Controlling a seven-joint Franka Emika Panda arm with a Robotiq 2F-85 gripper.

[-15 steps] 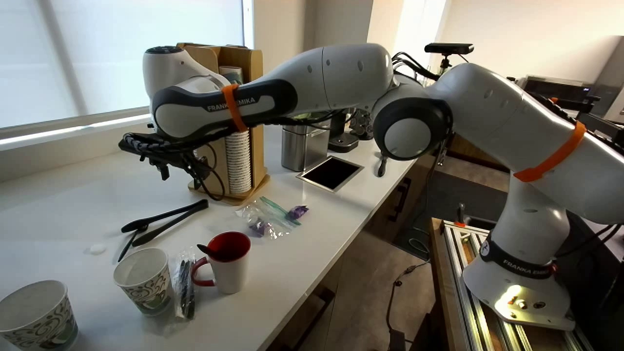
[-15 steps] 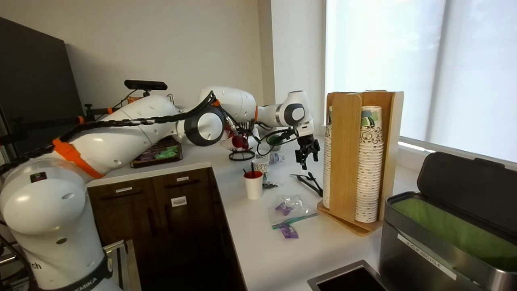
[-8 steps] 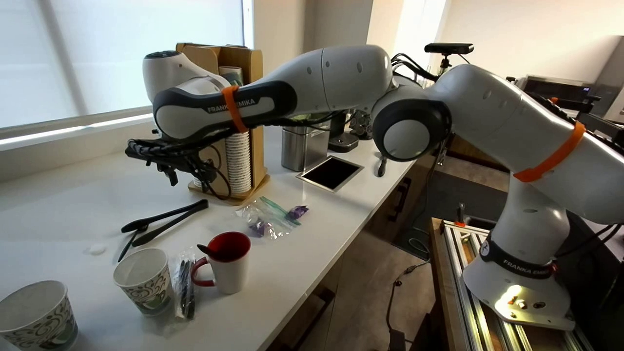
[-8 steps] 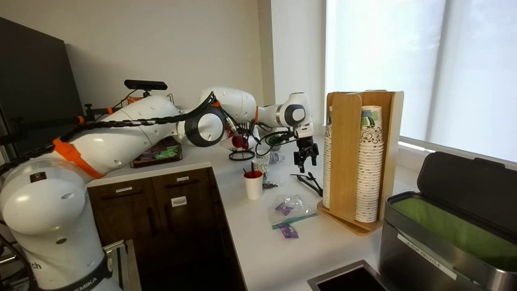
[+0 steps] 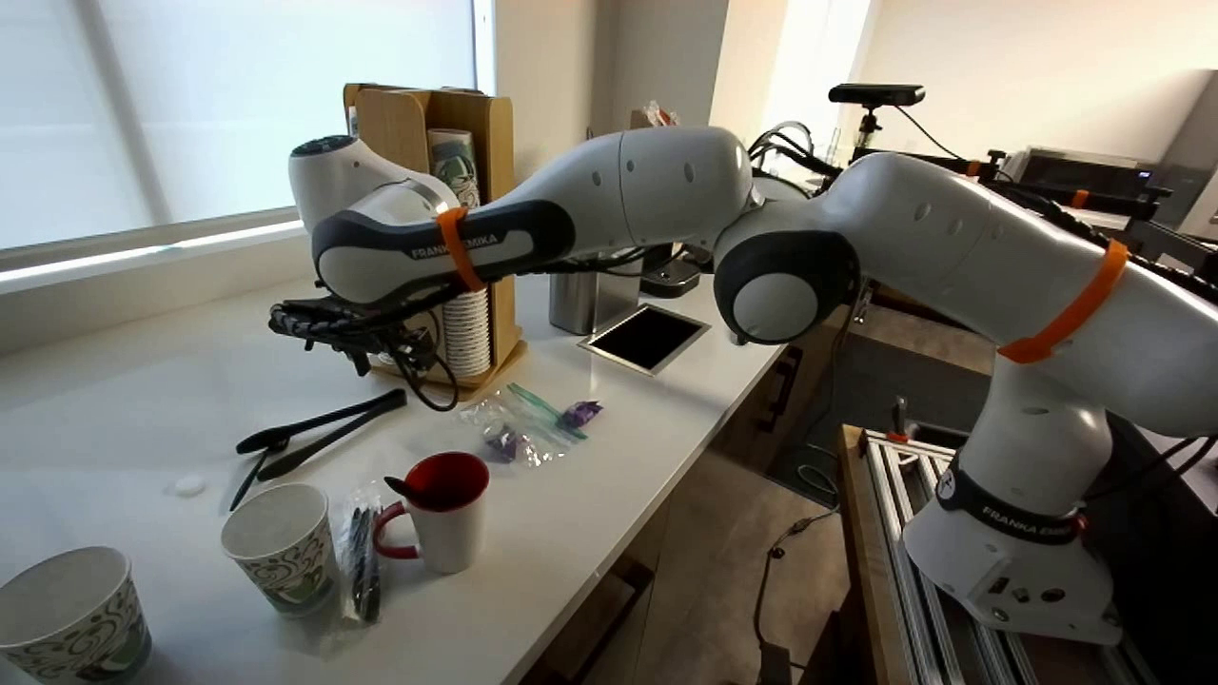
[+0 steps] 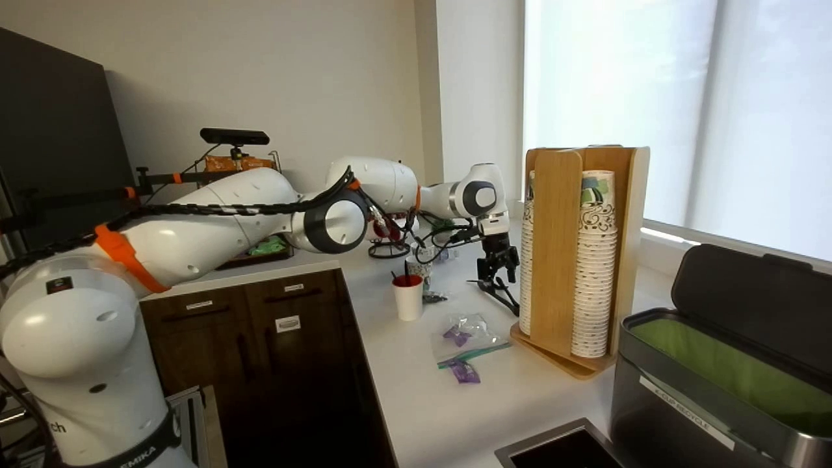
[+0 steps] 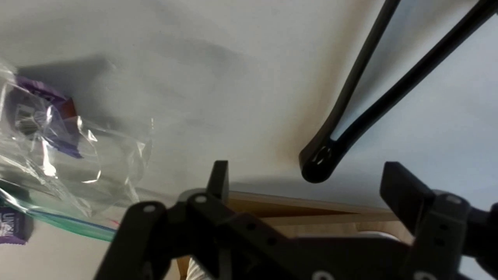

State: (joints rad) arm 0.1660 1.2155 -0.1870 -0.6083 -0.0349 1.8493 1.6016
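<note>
- Tool [image 7: 305, 172]: just above the worktop [image 6: 422, 403], its fingers spread wide apart; it has hold of nothing.
- Tongs [image 7: 367, 120]: black, lying on the worktop below the tool. In the wrist view their joined end shows between the fingers, with a gap on either side, and the two arms fan out from it to the upper right.
- Rack [image 6: 558, 247]: wooden, upright, just beside the joined end of the tongs, with tall stacks [image 6: 593, 292] of patterned paper cups in it.
- Bag [image 7: 105, 155]: clear, with a green zip edge, lying near the tongs and the rack. One purple packet [image 7: 54, 128] shows through the plastic; another purple packet [image 6: 464, 372] lies at the zip edge.
- White disc [image 5: 190, 486]: small, on the worktop near the spread ends of the tongs.
- Mug [image 5: 447, 533]: white, red inside and on the handle, upright, with a dark stem sticking out of it.
- Sleeve [image 5: 362, 561]: clear, with thin black things inside, too unclear to name; it lies between the mug and a cup [image 5: 285, 561].
- Far cup [image 5: 76, 628]: patterned like that one, upright, farther along the worktop.
- Opening [image 5: 647, 340]: dark, metal-rimmed, set into the worktop past the bag.
- Bin [image 6: 650, 429]: steel, green-lined, lid raised, labelled K-CUP RECYCLE, beside the opening.
- Window [image 5: 209, 105]: behind the worktop.
</note>
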